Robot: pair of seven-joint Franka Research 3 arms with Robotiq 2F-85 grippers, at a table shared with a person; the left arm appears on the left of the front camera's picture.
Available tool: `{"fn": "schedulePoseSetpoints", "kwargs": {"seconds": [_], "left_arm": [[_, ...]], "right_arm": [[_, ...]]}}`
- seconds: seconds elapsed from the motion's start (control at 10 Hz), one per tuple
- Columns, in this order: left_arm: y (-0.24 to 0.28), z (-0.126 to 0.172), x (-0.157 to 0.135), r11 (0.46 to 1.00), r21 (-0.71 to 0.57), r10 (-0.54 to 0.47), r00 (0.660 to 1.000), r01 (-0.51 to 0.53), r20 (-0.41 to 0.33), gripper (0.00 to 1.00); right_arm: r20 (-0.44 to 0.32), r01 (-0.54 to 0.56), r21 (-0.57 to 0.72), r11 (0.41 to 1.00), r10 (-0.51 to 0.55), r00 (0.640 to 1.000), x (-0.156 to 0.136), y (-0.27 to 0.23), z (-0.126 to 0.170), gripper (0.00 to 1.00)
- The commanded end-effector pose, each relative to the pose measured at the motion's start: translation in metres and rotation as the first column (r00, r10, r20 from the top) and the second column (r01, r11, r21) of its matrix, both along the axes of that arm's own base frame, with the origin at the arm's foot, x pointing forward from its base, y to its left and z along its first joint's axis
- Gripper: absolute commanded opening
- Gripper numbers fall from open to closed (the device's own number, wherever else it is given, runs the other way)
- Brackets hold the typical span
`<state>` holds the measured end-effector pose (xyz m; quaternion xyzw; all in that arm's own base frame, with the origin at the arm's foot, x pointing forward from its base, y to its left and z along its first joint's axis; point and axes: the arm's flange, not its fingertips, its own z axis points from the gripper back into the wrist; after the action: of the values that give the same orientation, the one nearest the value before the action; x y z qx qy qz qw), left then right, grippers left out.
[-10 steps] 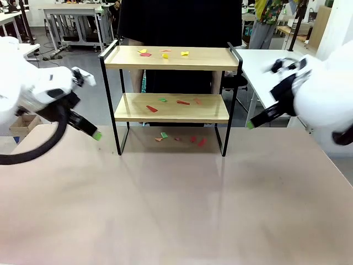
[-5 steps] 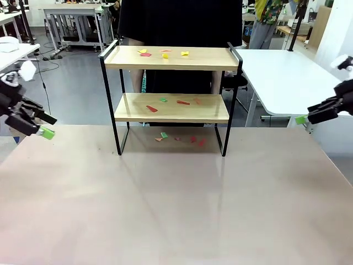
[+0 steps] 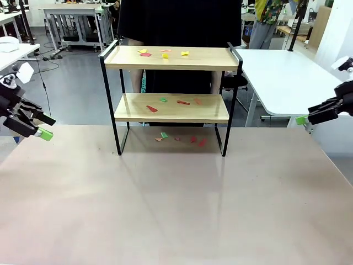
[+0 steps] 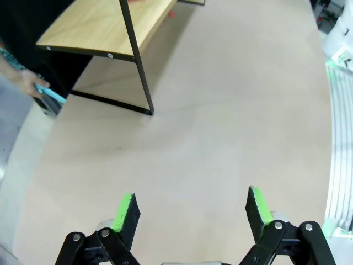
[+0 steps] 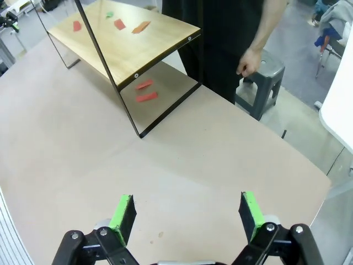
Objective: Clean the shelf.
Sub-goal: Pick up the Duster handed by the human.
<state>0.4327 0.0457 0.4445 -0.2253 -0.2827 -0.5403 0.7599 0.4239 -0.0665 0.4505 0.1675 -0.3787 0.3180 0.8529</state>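
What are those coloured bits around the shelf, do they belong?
They look out of place: small scraps lie strewn over the shelf, on its top board and lower board, and on the table underneath, in red, yellow, green and orange. Nothing looks tipped or broken.

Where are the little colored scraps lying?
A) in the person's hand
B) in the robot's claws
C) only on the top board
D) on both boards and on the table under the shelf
D: colored scraps lie on the top board of the shelf, more on the lower board, and more on the table underneath.
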Motion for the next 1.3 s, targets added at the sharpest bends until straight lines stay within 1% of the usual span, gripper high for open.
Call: {"fn": "schedulePoseSetpoints", "kwargs": {"seconds": [0.0,0.1,0.2,0.3,0.5,0.6,0.7,0.9,1.2], "left_arm": [[0.004,-0.003,0.001,1.000,-0.019,0.002,1.000,-0.002,-0.002,1.00],[0.027,0.006,0.009,0.995,-0.095,0.033,0.999,-0.030,0.033,1.00],[0.051,0.013,0.021,0.982,-0.188,0.031,0.998,-0.021,0.054,1.00],[0.065,0.014,0.030,0.971,-0.236,0.039,0.996,-0.020,0.077,1.00],[0.082,0.005,0.050,0.950,-0.310,0.017,0.993,0.021,0.118,1.00],[0.092,-0.001,0.059,0.938,-0.344,0.011,0.988,0.042,0.152,1.00],[0.096,-0.005,0.066,0.915,-0.396,-0.018,0.987,0.080,0.158,1.00],[0.112,-0.016,0.074,0.886,-0.453,-0.005,0.979,0.098,0.203,1.00],[0.129,-0.023,0.082,0.852,-0.519,0.037,0.980,0.072,0.198,1.00]], "right_arm": [[0.002,0.001,0.005,1.000,-0.001,1.000,0.001,-0.003,-0.003,1.00],[0.018,-0.011,0.032,0.999,0.010,1.000,0.017,-0.026,0.004,1.00],[0.052,-0.052,0.075,0.996,0.048,0.997,0.038,-0.051,0.005,1.00],[0.073,-0.086,0.112,0.990,0.078,0.994,0.052,-0.065,0.002,1.00],[0.155,-0.145,0.142,0.979,0.123,0.980,0.070,-0.087,-0.007,1.00],[0.189,-0.177,0.163,0.971,0.145,0.971,0.077,-0.098,-0.011,1.00],[0.219,-0.174,0.152,0.973,0.138,0.966,0.082,-0.107,-0.014,1.00],[0.259,-0.173,0.176,0.969,0.124,0.958,0.090,-0.130,-0.021,1.00],[0.280,-0.150,0.217,0.965,0.085,0.956,0.091,-0.149,-0.028,1.00]]}}
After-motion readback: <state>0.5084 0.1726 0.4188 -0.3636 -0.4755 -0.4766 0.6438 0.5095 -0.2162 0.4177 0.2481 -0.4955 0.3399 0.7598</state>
